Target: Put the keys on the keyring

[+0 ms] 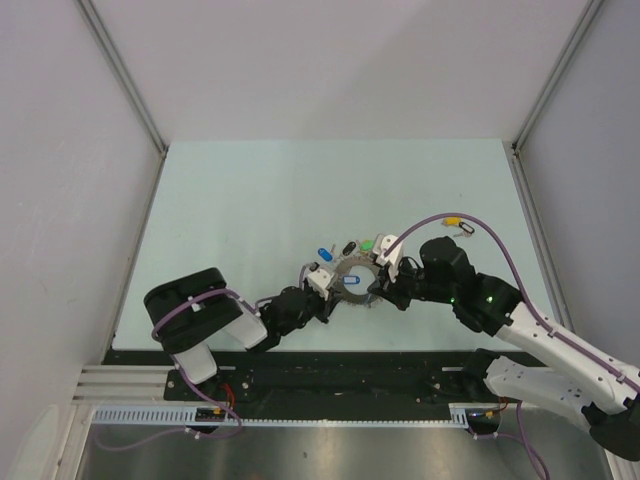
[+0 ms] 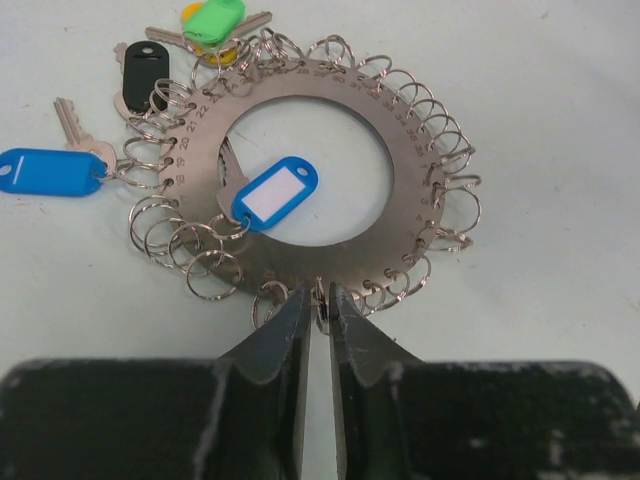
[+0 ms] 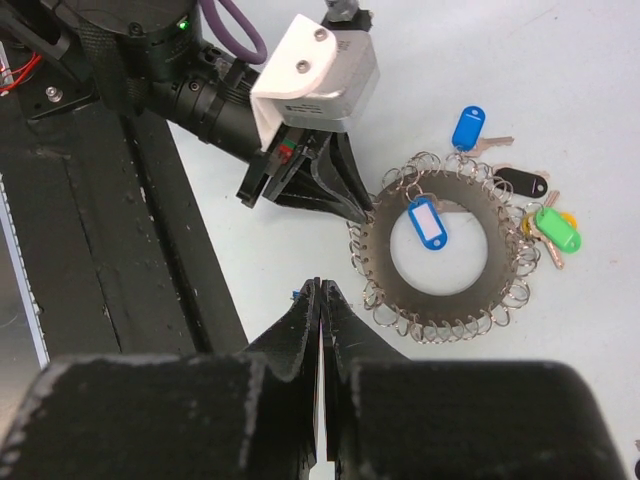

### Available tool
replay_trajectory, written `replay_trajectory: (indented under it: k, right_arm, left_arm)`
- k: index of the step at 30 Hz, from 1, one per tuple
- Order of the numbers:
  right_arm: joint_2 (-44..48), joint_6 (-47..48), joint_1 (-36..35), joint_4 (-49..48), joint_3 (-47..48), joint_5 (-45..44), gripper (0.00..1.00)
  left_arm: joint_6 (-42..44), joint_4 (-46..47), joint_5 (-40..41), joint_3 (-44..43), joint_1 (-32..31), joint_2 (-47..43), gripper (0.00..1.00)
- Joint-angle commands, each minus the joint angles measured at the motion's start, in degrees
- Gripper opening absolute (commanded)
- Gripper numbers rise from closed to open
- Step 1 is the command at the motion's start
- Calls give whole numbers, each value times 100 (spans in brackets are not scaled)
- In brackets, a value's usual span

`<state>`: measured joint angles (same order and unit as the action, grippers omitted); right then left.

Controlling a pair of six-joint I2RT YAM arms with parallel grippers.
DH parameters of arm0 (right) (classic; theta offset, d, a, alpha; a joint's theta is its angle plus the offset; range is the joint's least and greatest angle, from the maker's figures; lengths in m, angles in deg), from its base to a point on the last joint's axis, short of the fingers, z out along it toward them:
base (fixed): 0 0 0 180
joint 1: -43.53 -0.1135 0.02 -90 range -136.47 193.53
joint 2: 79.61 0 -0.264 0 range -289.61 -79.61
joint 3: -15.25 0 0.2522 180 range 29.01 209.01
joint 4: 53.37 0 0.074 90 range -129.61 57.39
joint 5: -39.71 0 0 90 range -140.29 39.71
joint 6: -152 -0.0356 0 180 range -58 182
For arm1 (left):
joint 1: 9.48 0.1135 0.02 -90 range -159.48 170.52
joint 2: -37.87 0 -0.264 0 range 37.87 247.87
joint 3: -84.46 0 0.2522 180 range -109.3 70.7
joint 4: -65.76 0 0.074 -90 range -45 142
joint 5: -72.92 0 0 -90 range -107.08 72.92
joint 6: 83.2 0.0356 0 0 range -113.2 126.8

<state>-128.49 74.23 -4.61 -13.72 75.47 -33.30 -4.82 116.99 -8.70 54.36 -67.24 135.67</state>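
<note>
The keyring (image 2: 412,190) is a flat silver disc with a wide hole and many small split rings along its edge; it lies on the table (image 1: 250,200). Keys with blue (image 2: 45,170), black (image 2: 143,70) and green (image 2: 213,20) tags hang at its far-left edge. A blue tag with a white label (image 2: 277,192) lies in the hole. My left gripper (image 2: 320,300) is at the near edge, its jaws a narrow gap apart with one small split ring standing between the tips. My right gripper (image 3: 320,285) is shut, holds nothing I can see, and is beside the keyring (image 3: 440,300), apart from it.
A yellow tag (image 1: 451,218) and a black tag (image 1: 466,229) lie loose at the back right, under the purple cable (image 1: 500,250). The black base rail (image 1: 350,370) runs along the near edge. Grey walls close the table at left, right and back.
</note>
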Motion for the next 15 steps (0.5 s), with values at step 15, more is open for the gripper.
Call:
replay_trajectory:
  k: [15]
  right_arm:
    - [195, -1, -55, -93, 4, 67, 0]
  left_arm:
    - [-640, -2955, 295, -1108, -34, -481, 22]
